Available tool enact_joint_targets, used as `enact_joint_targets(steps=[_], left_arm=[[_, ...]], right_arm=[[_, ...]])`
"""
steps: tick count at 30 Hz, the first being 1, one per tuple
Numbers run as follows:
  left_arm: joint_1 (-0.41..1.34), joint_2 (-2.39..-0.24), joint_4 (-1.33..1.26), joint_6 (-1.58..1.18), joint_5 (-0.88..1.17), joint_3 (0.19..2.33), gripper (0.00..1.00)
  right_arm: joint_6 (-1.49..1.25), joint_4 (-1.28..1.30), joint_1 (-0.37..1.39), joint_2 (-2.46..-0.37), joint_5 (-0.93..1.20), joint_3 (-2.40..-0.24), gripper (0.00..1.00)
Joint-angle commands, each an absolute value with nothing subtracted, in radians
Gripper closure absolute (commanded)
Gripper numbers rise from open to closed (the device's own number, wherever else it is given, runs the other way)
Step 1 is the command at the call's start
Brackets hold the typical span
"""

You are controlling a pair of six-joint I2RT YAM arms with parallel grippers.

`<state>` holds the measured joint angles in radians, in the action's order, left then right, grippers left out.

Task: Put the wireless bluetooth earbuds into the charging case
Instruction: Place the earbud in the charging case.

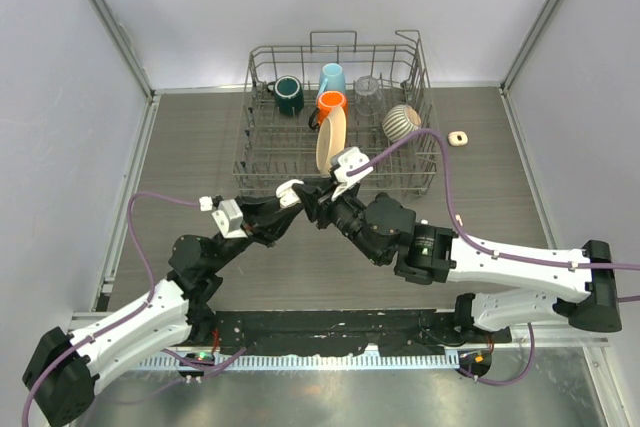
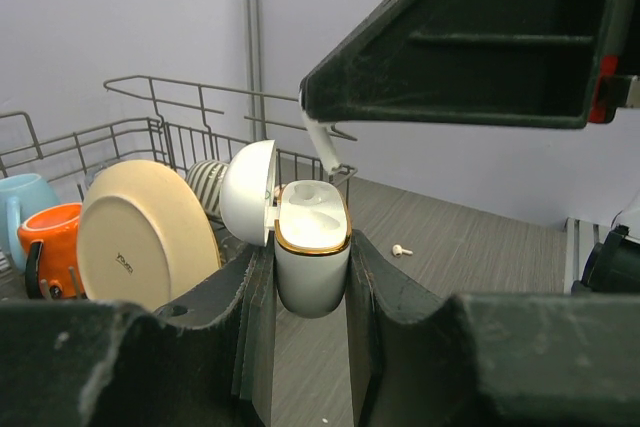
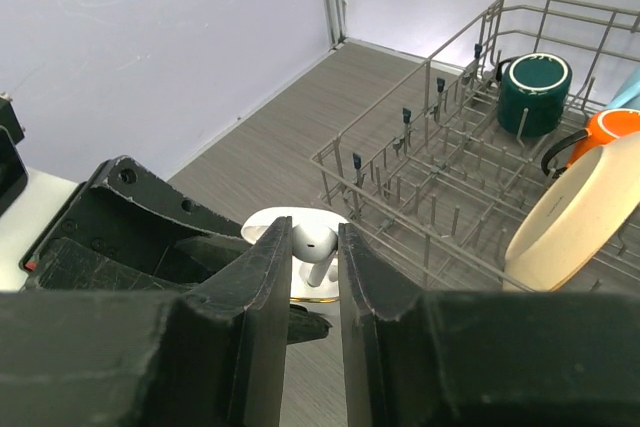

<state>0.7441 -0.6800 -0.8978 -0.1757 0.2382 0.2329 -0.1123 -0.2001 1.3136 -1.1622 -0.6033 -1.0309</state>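
Right gripper was pinched shut on an earbud, stem pointing down. Left gripper clamped the case upright, its lid standing open. Likely trouble: the stem hung tilted near the case's far rim rather than squarely over a socket. Pressing down could catch the rim, twist the earbud out of the pinch, or tip the case in its clamp. That earbud sat between the right fingertips, just above the case's open top, not yet seated. A second earbud lay on the table beyond.
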Motion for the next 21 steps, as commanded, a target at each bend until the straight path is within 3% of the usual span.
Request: enact_joint_targets(steps=[1,21], left_arm=[[0.747,-0.68,-0.948,-0.175,0.245,0.278,1.0],[0.746,-0.653,-0.953,-0.176,0.262,0.273,1.0]], right_arm=[[-0.132,-0.216,1.321,-1.178,-0.586,-1.085,0.99],[-0.069,-0.206,1.321,-1.19,-0.65,-1.063,0.99]])
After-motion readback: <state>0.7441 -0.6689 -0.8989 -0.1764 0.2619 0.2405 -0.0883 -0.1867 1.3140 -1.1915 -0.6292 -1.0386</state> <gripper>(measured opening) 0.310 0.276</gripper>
